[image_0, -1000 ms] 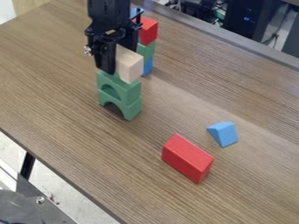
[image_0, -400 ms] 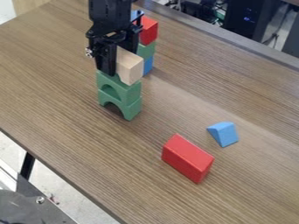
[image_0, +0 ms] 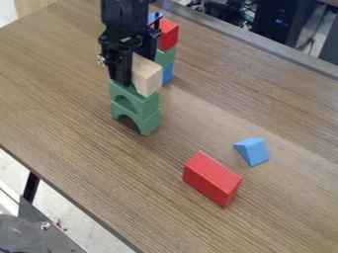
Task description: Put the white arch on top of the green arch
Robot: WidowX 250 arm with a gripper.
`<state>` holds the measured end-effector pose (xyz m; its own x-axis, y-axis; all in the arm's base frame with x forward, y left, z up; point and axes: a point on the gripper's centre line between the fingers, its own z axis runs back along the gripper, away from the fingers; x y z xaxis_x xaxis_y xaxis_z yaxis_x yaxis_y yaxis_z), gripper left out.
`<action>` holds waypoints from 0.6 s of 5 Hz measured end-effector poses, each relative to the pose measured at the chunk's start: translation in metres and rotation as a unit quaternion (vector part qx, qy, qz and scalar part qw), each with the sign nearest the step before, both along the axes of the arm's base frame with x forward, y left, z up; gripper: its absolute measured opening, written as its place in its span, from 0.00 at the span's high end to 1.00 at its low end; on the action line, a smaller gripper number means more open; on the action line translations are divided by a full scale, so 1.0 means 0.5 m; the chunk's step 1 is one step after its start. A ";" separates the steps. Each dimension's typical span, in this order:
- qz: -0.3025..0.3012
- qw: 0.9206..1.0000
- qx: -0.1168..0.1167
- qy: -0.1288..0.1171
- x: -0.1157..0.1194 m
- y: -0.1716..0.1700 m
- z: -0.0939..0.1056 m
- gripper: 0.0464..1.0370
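Note:
The black gripper hangs at the upper left of the table, shut on a pale wooden block, the white arch of the task; its underside is hidden. That block is directly over the upper green arch, low enough that I cannot tell whether the two touch. Beneath, a second green arch stands on the table, carrying the upper one.
Just behind the gripper stands a stack with a red block, a green block and a blue block. Toward the front right lie a large red block and a blue wedge on the wooden table.
The gripper and the pale block have not visibly moved. The green arches and the other blocks have kept their places.

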<state>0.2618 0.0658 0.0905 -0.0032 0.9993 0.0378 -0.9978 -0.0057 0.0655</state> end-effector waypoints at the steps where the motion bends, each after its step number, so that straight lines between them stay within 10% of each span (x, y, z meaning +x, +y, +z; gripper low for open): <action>1: 0.001 1.000 0.000 0.000 0.000 -0.001 0.000 0.36; 2: 0.002 1.000 -0.001 0.004 -0.004 -0.002 -0.003 0.08; 3: 0.002 1.000 -0.001 0.006 -0.005 -0.002 -0.003 0.03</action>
<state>0.2593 0.0648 0.0892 -0.0062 0.9993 0.0357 -0.9970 -0.0089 0.0774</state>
